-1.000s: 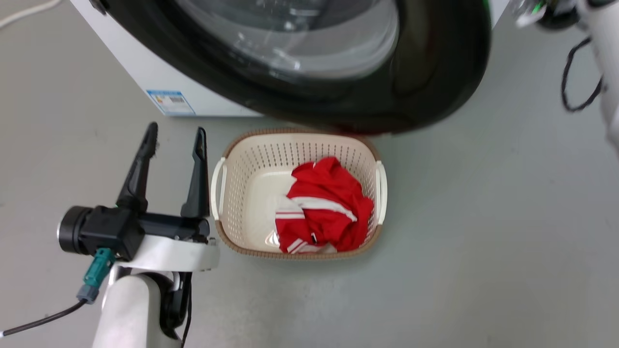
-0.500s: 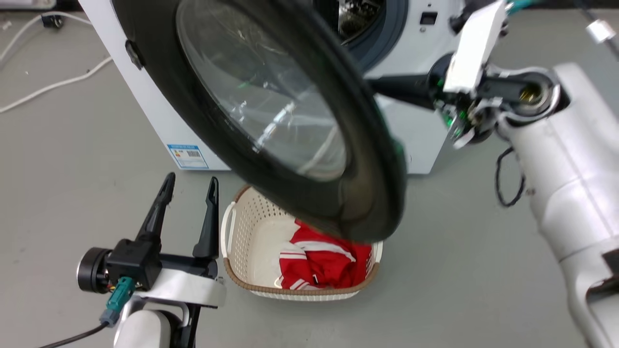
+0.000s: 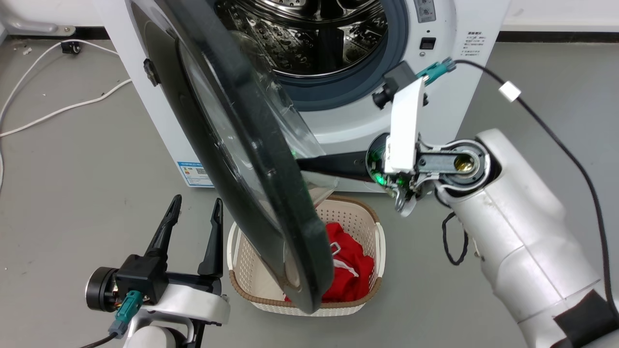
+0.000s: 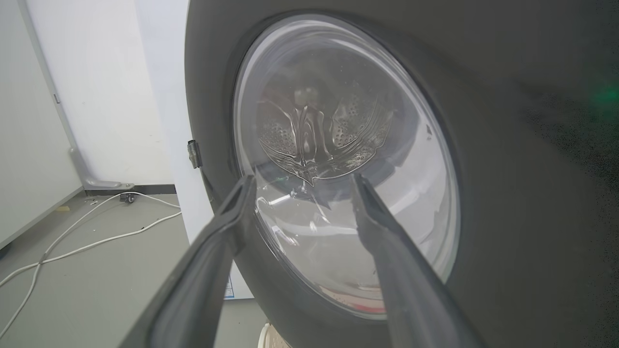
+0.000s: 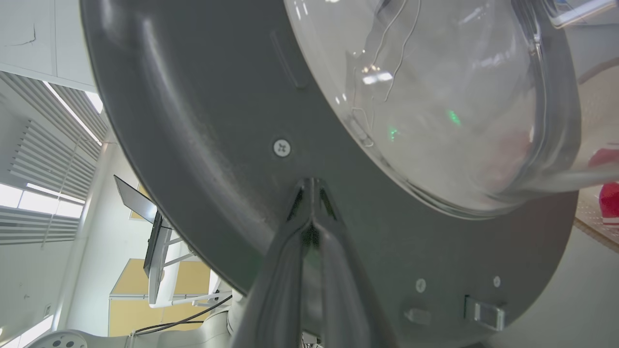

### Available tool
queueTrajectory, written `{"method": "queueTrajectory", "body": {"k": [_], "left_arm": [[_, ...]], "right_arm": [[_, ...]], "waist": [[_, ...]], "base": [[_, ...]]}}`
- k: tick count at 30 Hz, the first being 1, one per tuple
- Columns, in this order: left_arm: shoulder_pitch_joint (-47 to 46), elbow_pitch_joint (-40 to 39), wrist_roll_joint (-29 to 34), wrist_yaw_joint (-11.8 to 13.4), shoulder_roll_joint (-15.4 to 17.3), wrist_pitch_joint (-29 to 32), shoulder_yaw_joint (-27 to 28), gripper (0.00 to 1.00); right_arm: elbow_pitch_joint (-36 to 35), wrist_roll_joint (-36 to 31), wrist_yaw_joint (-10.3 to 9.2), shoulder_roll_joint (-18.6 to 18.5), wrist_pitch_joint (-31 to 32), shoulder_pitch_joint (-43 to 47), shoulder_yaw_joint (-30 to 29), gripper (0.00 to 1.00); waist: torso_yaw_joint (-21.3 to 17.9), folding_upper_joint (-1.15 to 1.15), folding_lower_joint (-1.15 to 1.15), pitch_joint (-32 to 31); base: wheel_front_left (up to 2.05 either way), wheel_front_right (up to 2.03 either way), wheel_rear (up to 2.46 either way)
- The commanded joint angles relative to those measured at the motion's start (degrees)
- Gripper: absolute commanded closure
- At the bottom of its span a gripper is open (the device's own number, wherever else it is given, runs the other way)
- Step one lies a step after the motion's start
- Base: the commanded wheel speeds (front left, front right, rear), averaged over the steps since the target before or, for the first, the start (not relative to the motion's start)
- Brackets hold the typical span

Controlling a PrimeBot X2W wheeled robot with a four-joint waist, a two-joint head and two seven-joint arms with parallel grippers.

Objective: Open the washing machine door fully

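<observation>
Cream basket [image 3: 244,263] holds red garment [image 3: 355,275]; left pincer [image 3: 197,199] apart, right pincer [image 5: 309,186] together against door [image 3: 251,159].

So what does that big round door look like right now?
The washing machine door is a large glossy black ring around a bulging clear glass bowl. Partly open on its hinge on the white washing machine, it hangs over a cream basket. Its grey inner face shows screws and a latch; the shut right pincer has its tips against that face.
</observation>
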Motion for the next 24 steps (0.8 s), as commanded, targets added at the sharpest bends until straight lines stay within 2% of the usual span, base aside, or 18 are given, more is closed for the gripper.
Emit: {"method": "queueTrajectory", "body": {"k": [1, 5, 8, 20, 21, 22, 23, 24], "left_arm": [[0.54, 0.26, 0.15, 0.1, -0.15, -0.14, -0.14, 0.0], [0.7, 0.58, 0.02, 0.19, -0.27, -0.14, -0.22, 0.0], [0.84, 0.68, -0.17, 0.26, -0.36, -0.14, -0.27, 0.0], [1.3, 0.38, -0.42, 0.92, -0.5, -0.14, 0.66, 0.0], [1.42, 0.36, -0.38, 0.92, -0.5, -0.14, 0.8, 0.0], [1.49, 0.39, -0.35, 0.92, -0.51, -0.14, 0.9, 0.0], [1.61, 0.35, -0.33, 0.96, -0.52, -0.14, 1.02, 0.0], [1.68, 0.35, -0.3, 1.01, -0.53, -0.14, 1.11, 0.0]], "right_arm": [[-1.32, 0.55, 0.02, 0.73, -0.37, 1.99, 1.05, 1.0], [-3.47, 1.49, 0.02, 0.93, -2.31, 4.0, 2.38, 1.0], [-5.24, 1.93, 0.02, 1.01, -6.27, 5.61, 2.02, 1.0], [-14.99, 1.94, 0.02, 0.06, -33.87, 18.02, -10.04, 1.0], [-16.07, 1.34, 0.02, -0.42, -35.55, 19.54, -10.73, 0.87], [-17.4, 1.89, 0.02, -0.35, -37.42, 21.43, -11.89, 0.33], [-18.71, 1.73, 0.02, -0.53, -39.18, 23.14, -12.88, 0.0], [-20.07, 0.97, 0.02, -0.86, -41.15, 24.85, -13.75, 0.0]], "waist": [[0.26, 0.0, 0.01, -0.17], [0.53, 0.0, 0.01, -0.52], [0.62, 0.0, 0.01, -0.85], [-1.15, 0.0, 0.01, -1.67], [-1.37, 0.0, 0.01, -1.78], [-1.56, 0.0, 0.01, -1.94], [-1.75, 0.0, 0.01, -2.08], [-1.94, 0.0, 0.01, -2.19]], "base": [[0.0, 0.0, 0.0], [0.0, 0.0, 0.0], [0.0, 0.0, 0.0], [0.0, 0.0, 0.0], [0.0, 0.0, 0.0], [0.0, 0.0, 0.0], [0.0, 0.0, 0.0], [0.0, 0.0, 0.0]]}}
